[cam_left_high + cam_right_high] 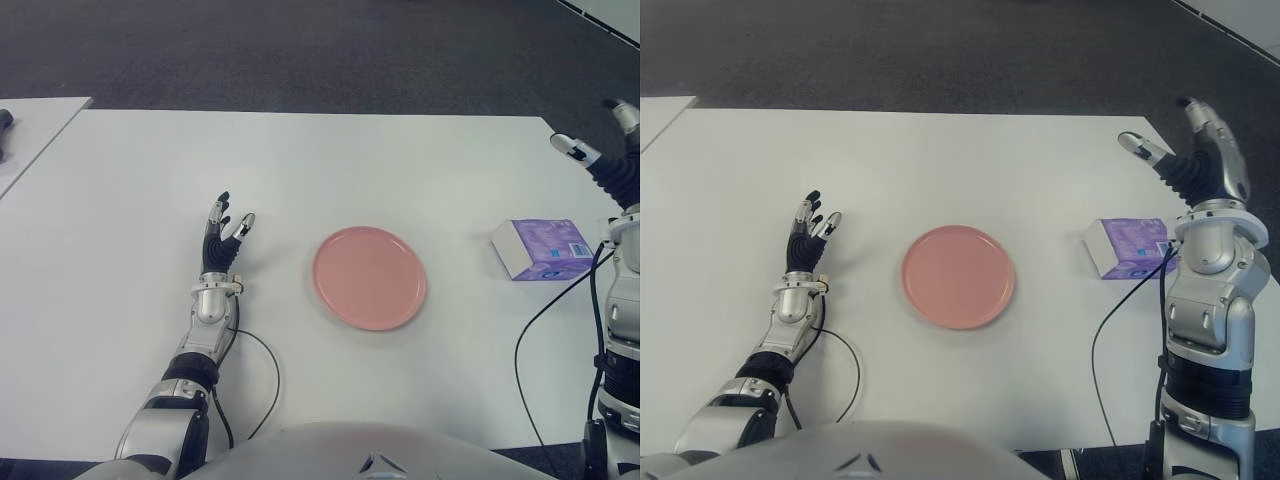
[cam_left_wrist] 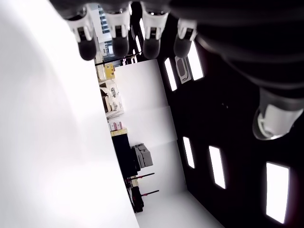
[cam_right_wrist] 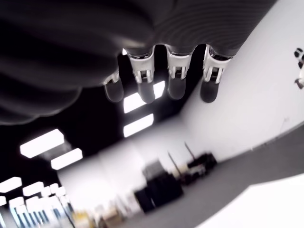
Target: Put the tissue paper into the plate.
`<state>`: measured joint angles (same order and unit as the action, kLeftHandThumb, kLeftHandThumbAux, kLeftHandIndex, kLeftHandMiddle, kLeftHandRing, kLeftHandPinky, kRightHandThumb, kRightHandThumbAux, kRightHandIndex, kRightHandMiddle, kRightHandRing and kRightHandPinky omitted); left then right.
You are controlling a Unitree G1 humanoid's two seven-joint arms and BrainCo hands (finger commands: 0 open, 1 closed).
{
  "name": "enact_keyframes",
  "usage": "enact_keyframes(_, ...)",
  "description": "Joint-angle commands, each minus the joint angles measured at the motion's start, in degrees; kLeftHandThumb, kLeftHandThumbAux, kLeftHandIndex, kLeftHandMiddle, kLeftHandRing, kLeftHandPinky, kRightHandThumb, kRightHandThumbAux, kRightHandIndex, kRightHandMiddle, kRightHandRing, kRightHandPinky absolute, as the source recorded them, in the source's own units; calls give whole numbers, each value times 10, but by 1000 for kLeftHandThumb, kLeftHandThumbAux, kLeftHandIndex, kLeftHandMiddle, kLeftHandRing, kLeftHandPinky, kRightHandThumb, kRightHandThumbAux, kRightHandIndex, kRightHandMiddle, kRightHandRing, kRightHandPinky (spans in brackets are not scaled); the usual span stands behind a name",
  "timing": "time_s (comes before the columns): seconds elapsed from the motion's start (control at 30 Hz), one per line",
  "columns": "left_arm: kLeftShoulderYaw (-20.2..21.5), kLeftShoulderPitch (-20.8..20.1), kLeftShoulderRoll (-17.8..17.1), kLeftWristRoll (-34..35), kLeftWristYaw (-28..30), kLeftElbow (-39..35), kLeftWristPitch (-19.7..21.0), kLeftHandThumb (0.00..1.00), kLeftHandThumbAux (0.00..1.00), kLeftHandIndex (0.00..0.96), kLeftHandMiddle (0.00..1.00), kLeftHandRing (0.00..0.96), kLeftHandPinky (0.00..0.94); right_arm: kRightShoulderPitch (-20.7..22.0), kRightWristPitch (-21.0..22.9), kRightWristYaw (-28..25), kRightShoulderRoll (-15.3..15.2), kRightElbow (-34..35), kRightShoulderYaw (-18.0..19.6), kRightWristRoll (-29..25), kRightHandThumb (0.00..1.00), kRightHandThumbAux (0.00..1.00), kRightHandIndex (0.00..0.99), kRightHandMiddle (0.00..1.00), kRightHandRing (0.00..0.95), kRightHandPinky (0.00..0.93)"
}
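Hovering raised and spread, nothing is held by the right hand [image 1: 1200, 150], the purple tissue paper pack [image 1: 1128, 247] is seen just below-inward beside the pink plate [image 1: 958, 277], and being light, soft and slippery-wrapped, it is best pinched across its long sides.

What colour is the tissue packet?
Purple, with a white end; the tissue packet shows best in the left eye view.

Bare white surface [image 1: 300, 160] lies open between the tissue pack [image 1: 543, 248] and the pink plate [image 1: 370, 277], with nothing standing between them. The right hand [image 1: 1200, 150] hangs above the pack, fingers spread and empty; the left hand [image 1: 222, 243] shows left of the plate, apart from it.
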<state>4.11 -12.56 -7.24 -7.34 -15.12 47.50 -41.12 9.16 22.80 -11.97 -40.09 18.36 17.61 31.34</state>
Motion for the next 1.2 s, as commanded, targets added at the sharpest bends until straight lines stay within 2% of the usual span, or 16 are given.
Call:
enact_keyframes(0.03, 3, 11, -6, 2, 8, 24, -9, 0, 434, 0, 0, 0, 0, -21, -13, -43, -42, -16, -19, 5, 375, 187, 0, 0, 0, 0)
enact_keyframes(0.23, 2, 11, -9, 2, 7, 24, -7, 0, 428, 0, 0, 0, 0, -40, -36, -126, -111, -28, -44, 1, 376, 152, 0, 0, 0, 0)
enact_keyframes(0.4, 2, 11, -11, 3, 8, 27, -10, 0, 426, 0, 0, 0, 0, -64, -115, -164, -169, -85, -62, -6, 377, 143, 0, 0, 0, 0)
enact_keyframes(0.63, 5, 12, -12, 12, 16, 26, -9, 0, 430, 0, 0, 0, 0, -76, -187, -196, -218, -110, -71, -11, 377, 139, 0, 0, 0, 0)
enact_keyframes(0.87, 7, 12, -13, 14, 16, 28, -14, 0, 430, 0, 0, 0, 0, -84, -228, -207, -241, -122, -79, -2, 391, 158, 0, 0, 0, 0)
enact_keyframes(1.2, 7, 8, -15, 17, 19, 37, -20, 0, 430, 0, 0, 0, 0, -91, -259, -206, -253, -121, -91, 12, 403, 201, 0, 0, 0, 0)
